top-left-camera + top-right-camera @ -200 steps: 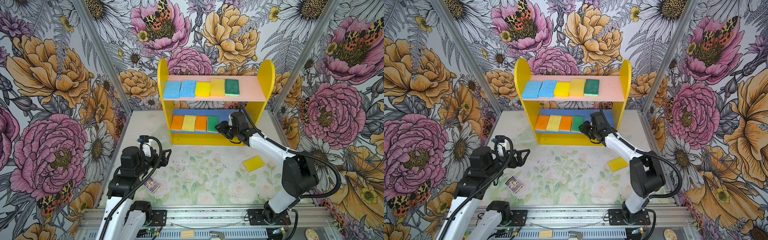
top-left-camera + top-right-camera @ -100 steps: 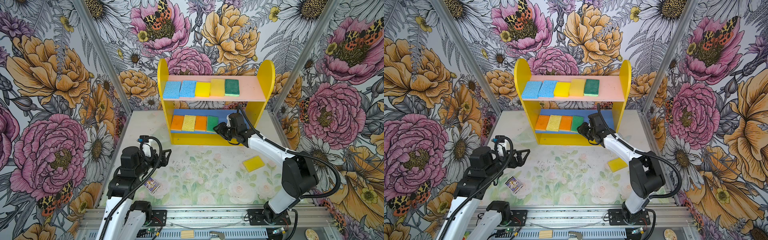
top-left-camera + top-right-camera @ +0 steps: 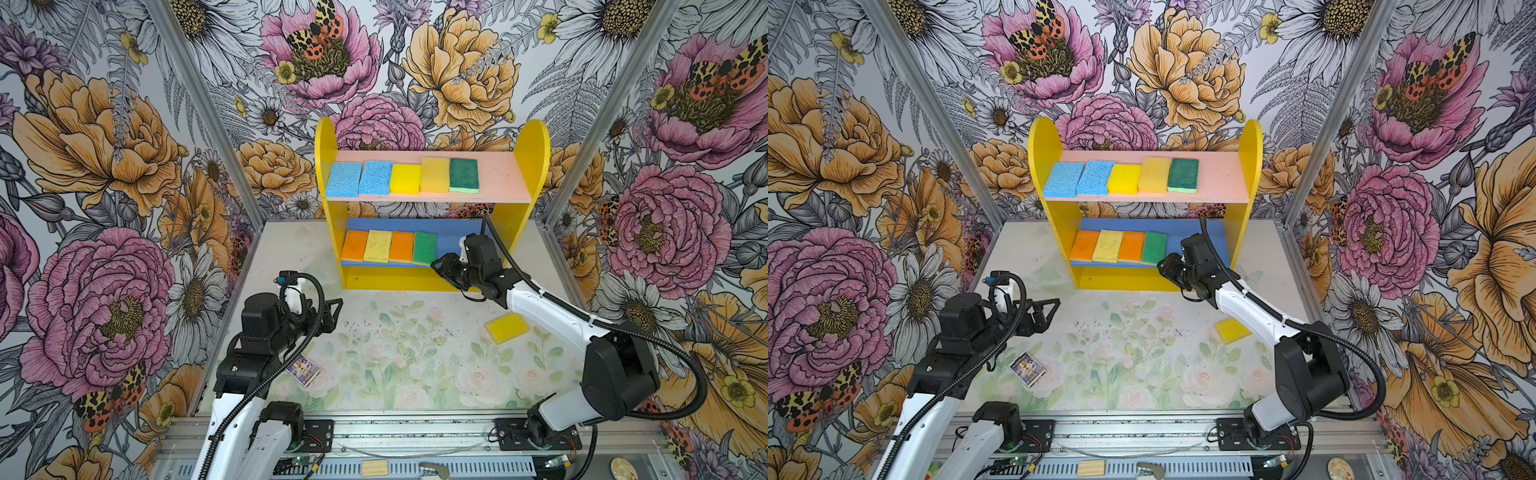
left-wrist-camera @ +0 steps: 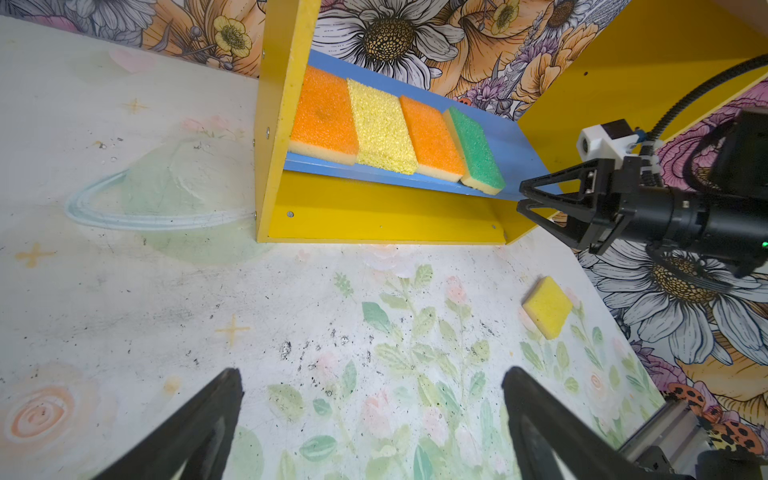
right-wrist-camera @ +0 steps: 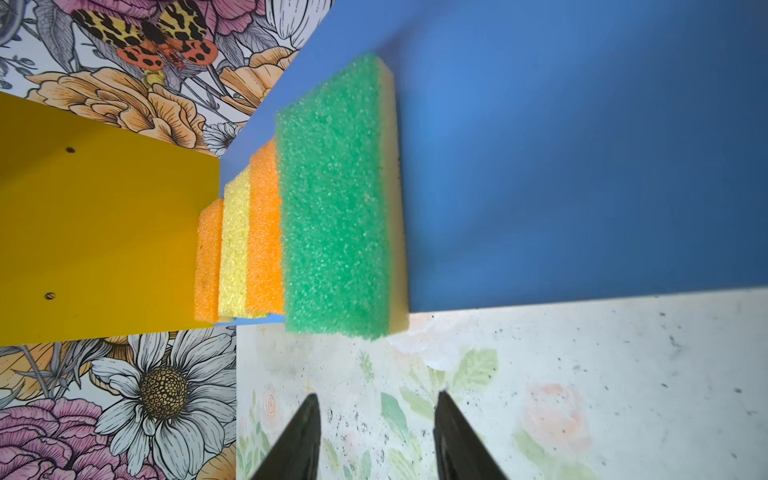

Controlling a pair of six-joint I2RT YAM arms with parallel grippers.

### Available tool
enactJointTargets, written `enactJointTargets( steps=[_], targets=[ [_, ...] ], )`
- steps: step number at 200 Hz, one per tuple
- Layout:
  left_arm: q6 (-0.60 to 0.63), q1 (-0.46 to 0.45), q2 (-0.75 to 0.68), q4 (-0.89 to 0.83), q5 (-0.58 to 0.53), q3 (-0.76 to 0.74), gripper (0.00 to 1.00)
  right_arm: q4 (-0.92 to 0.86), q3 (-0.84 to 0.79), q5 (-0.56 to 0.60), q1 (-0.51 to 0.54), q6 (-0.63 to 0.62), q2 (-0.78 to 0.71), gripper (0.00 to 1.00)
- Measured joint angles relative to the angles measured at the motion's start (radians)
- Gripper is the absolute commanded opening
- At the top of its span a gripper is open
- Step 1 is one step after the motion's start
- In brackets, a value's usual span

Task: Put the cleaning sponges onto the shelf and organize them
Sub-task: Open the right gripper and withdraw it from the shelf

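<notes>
The shelf [image 3: 534, 166] stands at the back, seen in both top views. Its pink board [image 3: 498, 174] carries several sponges in a row: two light blue, two yellow, one dark green [image 3: 464, 174]. On the blue board [image 5: 582, 166] lie an orange, a yellow, an orange and a green sponge [image 5: 336, 195]; the green one overhangs the front edge. My right gripper [image 5: 376, 399] hovers open and empty just in front of that green sponge [image 3: 424, 248]. A loose yellow sponge [image 3: 507, 327] lies on the table beside the right arm. My left gripper [image 4: 370, 374] is wide open and empty over the table's left.
A purple printed card packet [image 3: 303, 370] lies on the table near the left arm. A small wooden block [image 3: 374, 467] rests on the front rail. Floral walls close in on three sides. The right half of the blue board is bare.
My right gripper has drawn slightly back from the lower board. The green sponge has stayed in place. The left arm has not moved.
</notes>
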Motion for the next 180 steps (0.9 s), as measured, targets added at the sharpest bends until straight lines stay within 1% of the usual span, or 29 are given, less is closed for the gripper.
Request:
enactJointTargets(
  steps=[16, 32, 82, 129, 180],
  targets=[
    [0.000, 0.000, 0.000, 0.000, 0.000, -0.001, 0.99, 0.002, 0.003, -0.020, 0.000, -0.021, -0.021, 0.46],
    [0.000, 0.000, 0.002, 0.000, 0.001, -0.002, 0.99, 0.002, 0.026, -0.053, 0.000, -0.045, -0.009, 0.46],
    [0.000, 0.000, 0.002, 0.000, 0.000, -0.002, 0.99, 0.031, 0.211, -0.157, 0.003, -0.097, 0.169, 0.46],
    [0.003, 0.000, 0.002, 0.000, 0.000, -0.011, 0.99, 0.053, 0.254, -0.161, 0.002, -0.101, 0.254, 0.46],
    [0.003, 0.000, 0.002, 0.000, 0.000, -0.012, 0.99, 0.060, 0.254, -0.166, -0.013, -0.091, 0.271, 0.46]
  ],
)
